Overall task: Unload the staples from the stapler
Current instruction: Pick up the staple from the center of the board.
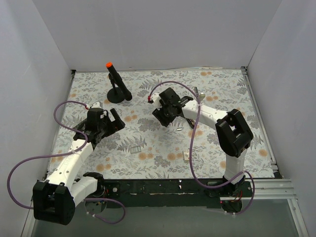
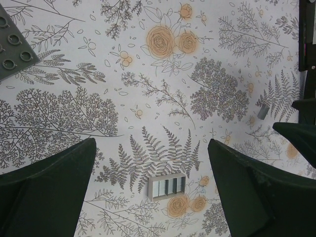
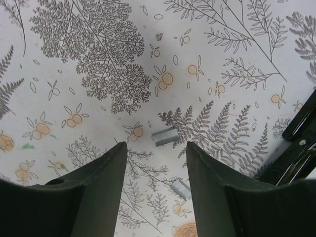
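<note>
A small dark and silvery thing (image 1: 199, 94) lies by the right arm at the back; it may be the stapler, but it is too small to tell. Loose silvery staple strips lie on the floral cloth (image 1: 163, 148). One staple strip (image 1: 179, 127) lies near my right gripper (image 1: 161, 117). In the right wrist view, my right gripper (image 3: 157, 145) is open and empty, with one staple strip (image 3: 164, 137) just beyond its tips and another (image 3: 181, 188) between the fingers. My left gripper (image 1: 113, 126) is open and empty. In its wrist view, my left gripper (image 2: 152, 143) has a staple block (image 2: 167, 187) between its fingers.
A black post with an orange tip (image 1: 115, 79) stands on a round base at the back. Another staple piece (image 1: 185, 156) lies near the front. A grey plate with round holes (image 2: 12, 44) shows at the top left of the left wrist view. White walls enclose the table.
</note>
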### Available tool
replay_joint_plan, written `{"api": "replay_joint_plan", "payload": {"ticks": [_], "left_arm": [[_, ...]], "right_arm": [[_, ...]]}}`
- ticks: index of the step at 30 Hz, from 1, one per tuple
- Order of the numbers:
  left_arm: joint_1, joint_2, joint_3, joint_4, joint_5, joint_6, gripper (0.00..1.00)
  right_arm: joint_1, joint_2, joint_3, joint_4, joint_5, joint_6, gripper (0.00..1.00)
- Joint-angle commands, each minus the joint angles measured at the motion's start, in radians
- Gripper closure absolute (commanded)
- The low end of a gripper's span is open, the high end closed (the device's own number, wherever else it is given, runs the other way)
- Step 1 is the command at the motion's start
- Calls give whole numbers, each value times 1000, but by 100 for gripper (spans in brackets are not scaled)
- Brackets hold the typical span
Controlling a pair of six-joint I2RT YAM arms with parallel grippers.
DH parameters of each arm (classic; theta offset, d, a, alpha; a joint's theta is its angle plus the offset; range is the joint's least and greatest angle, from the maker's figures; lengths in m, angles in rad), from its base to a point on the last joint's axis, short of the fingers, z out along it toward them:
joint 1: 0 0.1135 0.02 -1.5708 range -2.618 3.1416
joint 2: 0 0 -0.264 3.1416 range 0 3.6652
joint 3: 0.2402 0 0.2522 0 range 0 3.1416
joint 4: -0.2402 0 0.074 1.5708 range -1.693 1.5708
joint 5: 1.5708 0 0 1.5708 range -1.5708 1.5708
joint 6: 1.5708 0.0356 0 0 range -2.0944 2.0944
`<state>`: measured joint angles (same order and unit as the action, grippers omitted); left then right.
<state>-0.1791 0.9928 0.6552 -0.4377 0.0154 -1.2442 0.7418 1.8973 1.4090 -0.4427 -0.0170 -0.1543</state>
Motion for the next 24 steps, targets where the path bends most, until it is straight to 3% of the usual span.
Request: {"api": "replay_joint_plan", "payload": {"ticks": [1,9,24], "left_arm": [[-6,-14,12,11,-3,25,2],[-10,-25,11,13,-3,28,2],[-11,-16,12,10,-37,29,2]], "right_arm": [[-30,3,24,-25,-102,-231,42],[-64,54,50,-56,-189,-301,44],[-68,86,18,-34,-196,-326,45]]}}
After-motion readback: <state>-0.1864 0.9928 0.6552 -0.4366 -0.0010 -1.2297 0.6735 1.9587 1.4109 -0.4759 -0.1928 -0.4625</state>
